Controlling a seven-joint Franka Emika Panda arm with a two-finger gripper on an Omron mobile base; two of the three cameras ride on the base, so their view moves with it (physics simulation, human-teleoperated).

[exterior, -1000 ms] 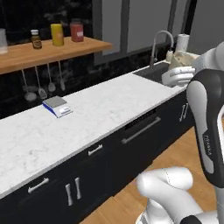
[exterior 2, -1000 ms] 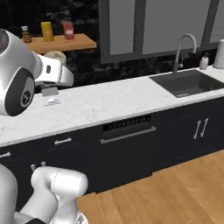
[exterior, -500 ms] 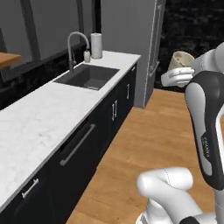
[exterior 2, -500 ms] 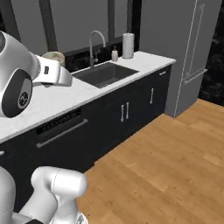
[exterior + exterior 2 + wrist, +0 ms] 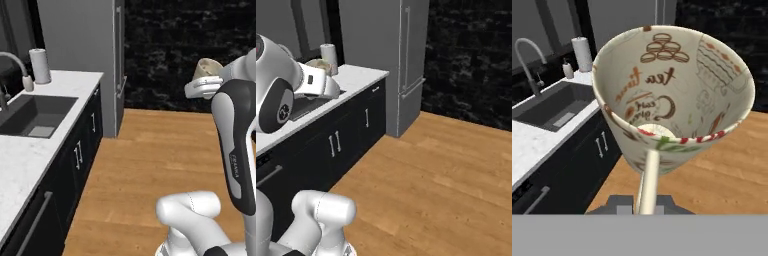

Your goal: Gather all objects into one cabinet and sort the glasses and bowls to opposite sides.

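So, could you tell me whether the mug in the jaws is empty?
Empty: the hand view looks straight into the cream mug, showing only its printed inside walls and bare bottom.

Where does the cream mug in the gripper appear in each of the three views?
Left base view: cream mug at upper right, just above the white hand.
Right base view: its rim peeks over the hand at upper left.
Hand view: large and central, opening toward the camera.
Shared landmark: paper towel roll on the counter.
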